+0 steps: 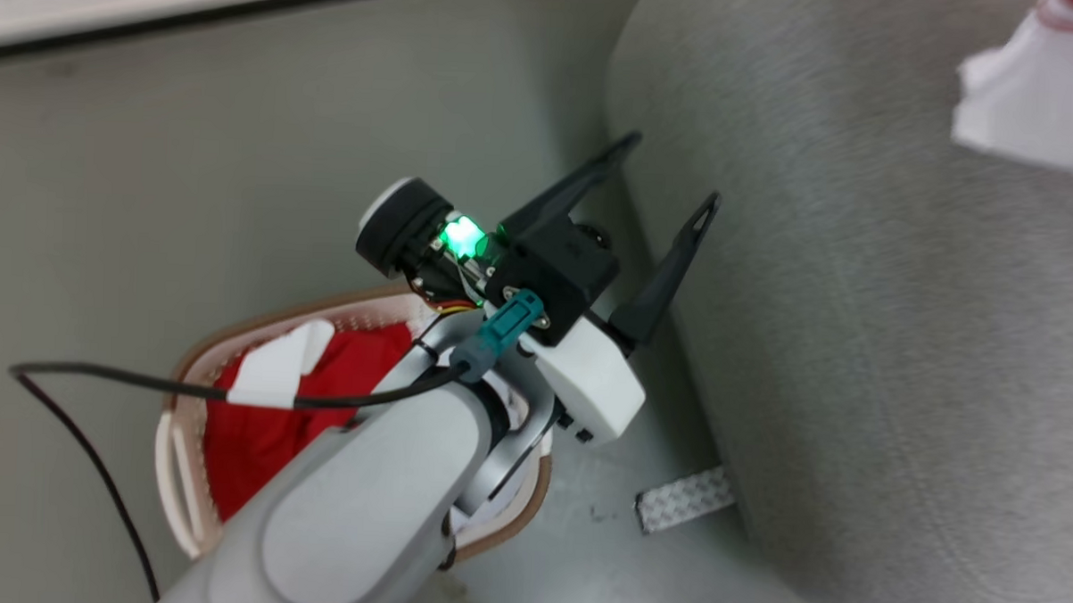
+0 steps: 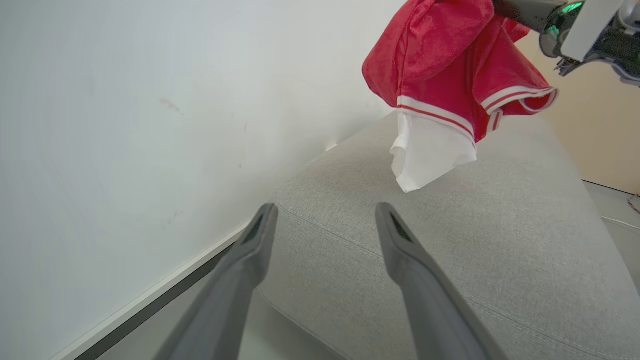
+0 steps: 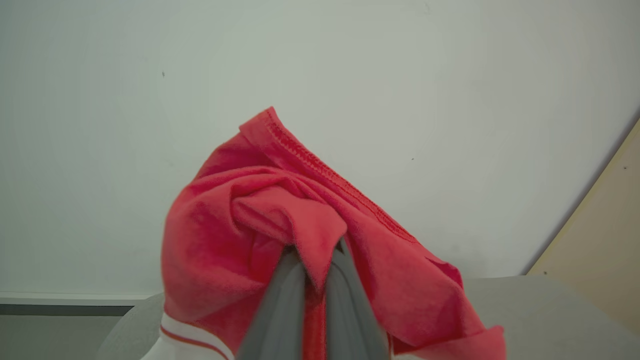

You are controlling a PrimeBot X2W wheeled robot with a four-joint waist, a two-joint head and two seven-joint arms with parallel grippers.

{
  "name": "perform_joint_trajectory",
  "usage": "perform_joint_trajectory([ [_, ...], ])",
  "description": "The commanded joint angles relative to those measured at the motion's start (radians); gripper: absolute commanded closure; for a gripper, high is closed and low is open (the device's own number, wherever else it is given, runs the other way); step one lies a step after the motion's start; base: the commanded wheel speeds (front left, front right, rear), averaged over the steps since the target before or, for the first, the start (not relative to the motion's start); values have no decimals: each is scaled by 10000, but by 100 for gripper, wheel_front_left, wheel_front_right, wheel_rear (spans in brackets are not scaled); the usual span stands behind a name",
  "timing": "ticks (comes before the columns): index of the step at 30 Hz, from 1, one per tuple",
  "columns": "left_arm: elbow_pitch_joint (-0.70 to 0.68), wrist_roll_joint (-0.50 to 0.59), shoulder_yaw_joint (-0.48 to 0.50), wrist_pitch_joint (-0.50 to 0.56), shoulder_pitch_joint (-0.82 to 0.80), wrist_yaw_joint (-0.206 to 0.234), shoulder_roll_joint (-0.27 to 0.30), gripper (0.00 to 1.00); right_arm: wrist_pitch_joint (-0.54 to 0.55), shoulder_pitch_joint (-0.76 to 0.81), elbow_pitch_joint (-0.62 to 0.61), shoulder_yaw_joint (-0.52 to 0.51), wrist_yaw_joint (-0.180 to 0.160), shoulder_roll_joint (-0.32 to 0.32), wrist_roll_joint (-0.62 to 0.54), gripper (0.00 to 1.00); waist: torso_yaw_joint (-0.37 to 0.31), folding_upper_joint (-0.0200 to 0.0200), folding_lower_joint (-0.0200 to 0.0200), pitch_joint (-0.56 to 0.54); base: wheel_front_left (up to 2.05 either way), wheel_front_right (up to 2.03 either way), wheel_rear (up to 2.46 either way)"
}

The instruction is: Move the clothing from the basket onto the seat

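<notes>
In the head view the left gripper (image 1: 675, 168) hangs with its fingers spread and nothing between them, over the floor between the basket (image 1: 172, 467) on the left and the sofa (image 1: 856, 348) on the right. Red clothes (image 1: 264, 435) lie in the basket, partly hidden behind the pale forearm, so the number of pieces cannot be told. At the far right corner a red garment (image 1: 1025, 113) is cut off by the picture's edge. In the left wrist view that garment hangs above the sofa without touching it, white hem lowest. In the right wrist view the right gripper (image 3: 315, 280) is clenched on a bunched fold of the garment. One piece appears to be carried across but not yet laid down, and the basket is yet to be emptied.
</notes>
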Motion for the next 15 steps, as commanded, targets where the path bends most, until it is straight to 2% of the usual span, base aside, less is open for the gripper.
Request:
perform_joint_trajectory([
  [1, 20, 161, -4, -69, -249, -28, -65, 0, -12, -320, 292, -194, -25, -73, -11, 100, 824, -1, -3, 1092, 0, 0, 0],
  [9, -215, 425, -57, -292, -825, 83, -243, 0, 159, -1641, 2232, -1132, -25, -543, -508, 100, 1523, -1, -3, 2081, 0, 0, 0],
  [15, -363, 449, -125, -446, -572, 294, -219, 0, 6, -2044, 4530, -2349, -26, -217, -1244, 100, 2080, -1, -3, 2363, 0, 0, 0],
])
